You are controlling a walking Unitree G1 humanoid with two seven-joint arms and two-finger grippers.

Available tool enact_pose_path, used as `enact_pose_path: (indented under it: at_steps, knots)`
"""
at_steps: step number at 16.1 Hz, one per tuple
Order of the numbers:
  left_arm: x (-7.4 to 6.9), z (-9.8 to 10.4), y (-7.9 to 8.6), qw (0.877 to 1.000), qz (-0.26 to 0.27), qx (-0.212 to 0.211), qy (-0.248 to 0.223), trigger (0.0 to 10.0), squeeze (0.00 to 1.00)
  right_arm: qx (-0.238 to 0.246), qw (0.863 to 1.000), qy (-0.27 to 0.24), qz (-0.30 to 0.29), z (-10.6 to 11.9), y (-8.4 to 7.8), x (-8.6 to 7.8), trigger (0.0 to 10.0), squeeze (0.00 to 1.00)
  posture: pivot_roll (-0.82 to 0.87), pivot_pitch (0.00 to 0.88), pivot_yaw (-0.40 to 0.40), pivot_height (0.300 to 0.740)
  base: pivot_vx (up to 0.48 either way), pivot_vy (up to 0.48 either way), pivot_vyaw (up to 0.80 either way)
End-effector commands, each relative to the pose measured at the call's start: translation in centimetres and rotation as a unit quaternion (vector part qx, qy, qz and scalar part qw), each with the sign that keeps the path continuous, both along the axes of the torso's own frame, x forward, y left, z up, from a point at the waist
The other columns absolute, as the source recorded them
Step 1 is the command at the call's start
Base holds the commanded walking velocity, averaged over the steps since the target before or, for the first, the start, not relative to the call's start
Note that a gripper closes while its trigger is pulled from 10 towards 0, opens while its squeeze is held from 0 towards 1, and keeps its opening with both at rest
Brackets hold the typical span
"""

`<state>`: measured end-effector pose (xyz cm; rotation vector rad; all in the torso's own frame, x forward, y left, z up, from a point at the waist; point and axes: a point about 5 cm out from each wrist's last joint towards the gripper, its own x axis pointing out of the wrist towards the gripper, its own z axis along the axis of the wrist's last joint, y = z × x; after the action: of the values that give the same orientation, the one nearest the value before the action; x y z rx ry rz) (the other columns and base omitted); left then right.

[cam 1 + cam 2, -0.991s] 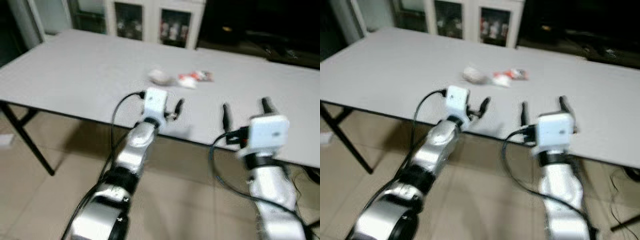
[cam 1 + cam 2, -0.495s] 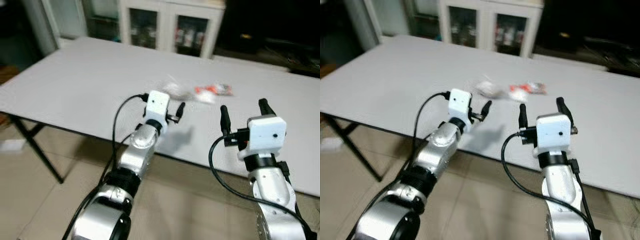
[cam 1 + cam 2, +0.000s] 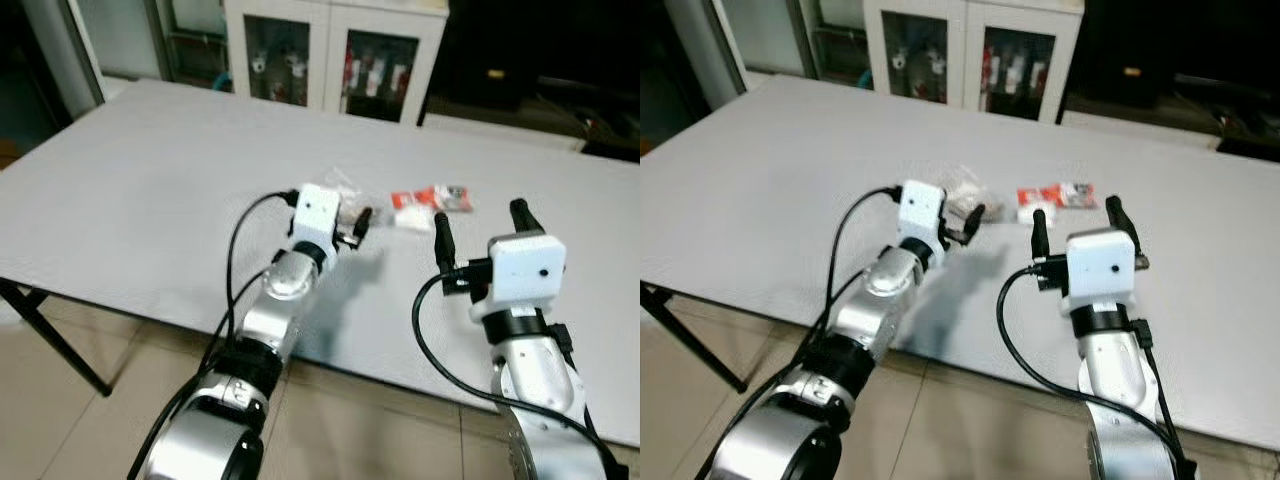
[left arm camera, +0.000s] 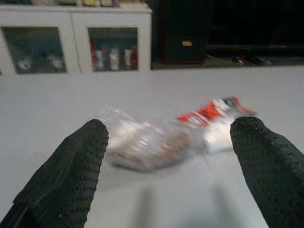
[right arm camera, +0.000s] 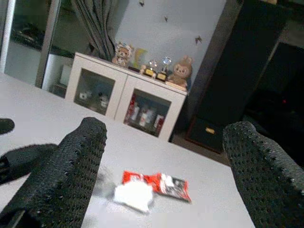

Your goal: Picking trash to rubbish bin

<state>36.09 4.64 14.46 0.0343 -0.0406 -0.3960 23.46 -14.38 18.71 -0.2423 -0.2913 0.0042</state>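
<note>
Left pincer spread wide, lined up w/ clear wrapper on desk to straddle it; right pincer also wide, facing red packet, ready.

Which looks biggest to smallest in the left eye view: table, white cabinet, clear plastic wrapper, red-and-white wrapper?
1. Table
2. White cabinet, though farther off
3 and 4. Clear plastic wrapper and red-and-white wrapper: too alike, and the left gripper partly hides the first.

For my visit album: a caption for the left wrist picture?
Open left claw reaches toward a clear plastic wrapper and a red-and-white packet on the grey table.
</note>
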Motion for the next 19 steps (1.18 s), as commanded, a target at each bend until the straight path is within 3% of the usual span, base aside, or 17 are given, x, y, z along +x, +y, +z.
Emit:
enact_pose_path:
  at_steps: [1,19]
  knots:
    - [-0.01,-0.23,0.32,1.000,0.002,0.004,0.007,10.0,0.00,0.000,1.000,0.001,0.001,0.05,0.13,-0.12,10.0,0.00,0.05,0.043,-0.043,0.740,0.000,0.000,0.00]
    - [0.04,-0.29,0.55,1.000,0.005,0.007,0.011,10.0,0.00,-0.006,1.000,0.000,0.009,0.13,0.30,-0.14,10.0,0.00,0.05,0.038,-0.045,0.740,0.000,-0.399,0.00]
